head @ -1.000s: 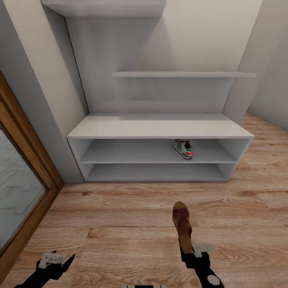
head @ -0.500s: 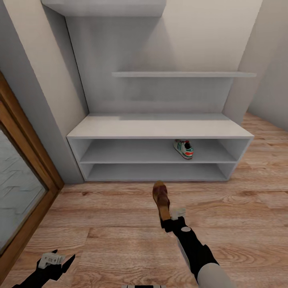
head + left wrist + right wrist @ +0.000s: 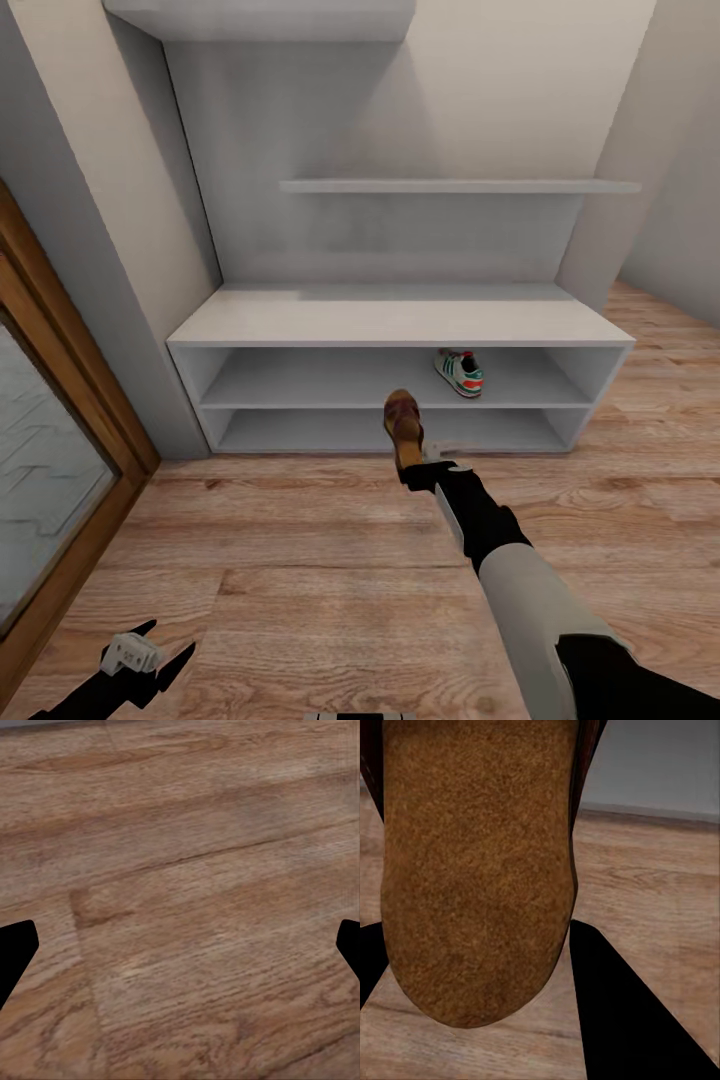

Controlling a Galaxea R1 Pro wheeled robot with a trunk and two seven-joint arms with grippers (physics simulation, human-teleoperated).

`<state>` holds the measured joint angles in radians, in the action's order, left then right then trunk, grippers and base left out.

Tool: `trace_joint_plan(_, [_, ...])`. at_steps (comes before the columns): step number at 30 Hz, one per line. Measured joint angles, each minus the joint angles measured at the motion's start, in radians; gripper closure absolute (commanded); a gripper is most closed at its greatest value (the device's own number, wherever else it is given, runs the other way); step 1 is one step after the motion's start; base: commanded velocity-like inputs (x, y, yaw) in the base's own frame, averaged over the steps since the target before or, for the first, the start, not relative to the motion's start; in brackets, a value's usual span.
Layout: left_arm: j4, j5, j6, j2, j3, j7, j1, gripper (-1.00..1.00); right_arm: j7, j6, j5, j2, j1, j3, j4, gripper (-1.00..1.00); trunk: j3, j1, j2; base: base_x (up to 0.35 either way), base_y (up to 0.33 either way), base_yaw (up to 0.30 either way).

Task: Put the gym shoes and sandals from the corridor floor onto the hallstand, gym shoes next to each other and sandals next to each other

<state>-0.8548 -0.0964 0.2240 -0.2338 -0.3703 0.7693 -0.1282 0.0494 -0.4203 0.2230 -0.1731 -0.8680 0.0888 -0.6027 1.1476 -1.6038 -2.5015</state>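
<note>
Right tool (image 3: 425, 470) pinches sandal (image 3: 403, 420) by its heel, toe at 12 toward hallstand (image 3: 400, 322); likely light, stiff wedge, heel grip adequate.

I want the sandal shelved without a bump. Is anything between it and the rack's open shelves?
Nothing visible. The right gripper holds the sandal just before the hallstand; the gym shoe sits on the upper shelf, off to the side.

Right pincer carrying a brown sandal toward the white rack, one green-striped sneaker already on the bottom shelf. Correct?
Not quite: the green-striped white sneaker sits on the upper open shelf of the white bench-like rack, not the bottom one, as the head view shows. The rest holds: the right pincer grips the reddish-brown strappy sandal in front of the rack.
</note>
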Motion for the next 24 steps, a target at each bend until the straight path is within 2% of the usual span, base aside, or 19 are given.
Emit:
trace_joint_plan(6, [0.000,-0.002,0.000,0.001,0.005,0.000,0.000,-1.00,0.001,0.000,-0.032,0.000,-0.005,0.001,0.006,1.00,0.000,0.000,0.000,0.000,0.000,0.000])
trace_joint_plan(15, [0.001,-0.002,-0.003,0.003,0.006,-0.001,0.000,-1.00,0.000,0.001,-0.035,0.000,-0.005,0.003,0.046,1.00,0.000,0.000,0.000,0.000,0.000,0.006])
trace_joint_plan(24, [0.005,-0.002,-0.005,0.004,0.006,-0.003,0.000,-1.00,0.000,0.001,-0.034,0.000,-0.005,0.003,0.106,1.00,0.007,0.000,0.000,0.000,0.003,0.150])
